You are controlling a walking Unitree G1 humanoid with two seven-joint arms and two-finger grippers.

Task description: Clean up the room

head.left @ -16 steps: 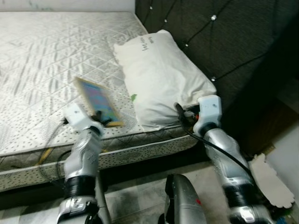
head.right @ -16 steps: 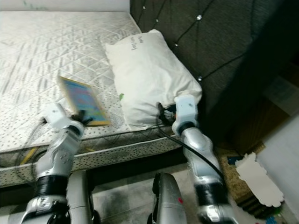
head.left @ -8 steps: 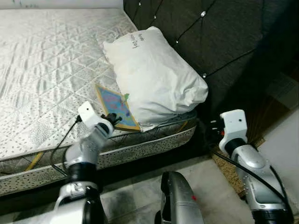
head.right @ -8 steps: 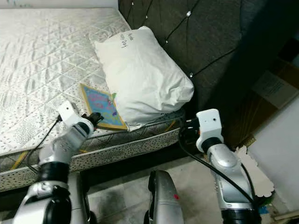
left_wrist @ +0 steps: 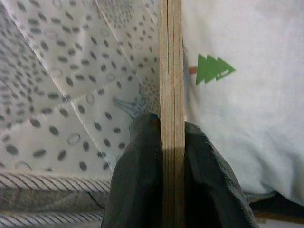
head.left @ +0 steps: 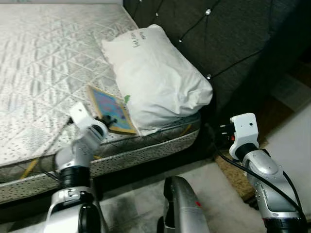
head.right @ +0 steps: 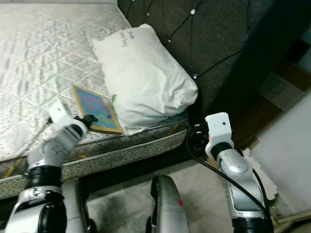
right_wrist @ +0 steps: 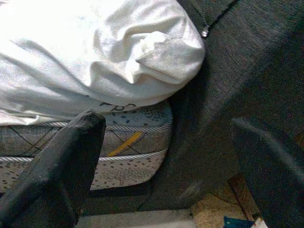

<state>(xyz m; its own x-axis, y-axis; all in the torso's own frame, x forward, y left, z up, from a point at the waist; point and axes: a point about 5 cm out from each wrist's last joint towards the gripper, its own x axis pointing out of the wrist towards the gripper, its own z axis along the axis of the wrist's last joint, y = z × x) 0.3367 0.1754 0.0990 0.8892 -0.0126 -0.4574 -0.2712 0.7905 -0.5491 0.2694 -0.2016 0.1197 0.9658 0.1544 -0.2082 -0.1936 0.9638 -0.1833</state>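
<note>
Resting now against the headboard (head.left: 233,39) on the mattress (head.left: 43,63), the pillow (head.left: 155,77) is freed by the right gripper (right_wrist: 161,156), withdrawn wide open, while the left gripper (left_wrist: 164,156) stays clamped on the wooden picture board (head.left: 111,109) beside it, likely next to tidy.

left arm: raised forward, elbow bent, wrist angled inward | left gripper (head.left: 110,120): black fingers (left_wrist: 137,190) pinched onto a thin flat edge, one each side | right arm: bent, forearm upright, held out to the side | right gripper (right_wrist: 171,166): fingers spread wide, holding nothing
</note>
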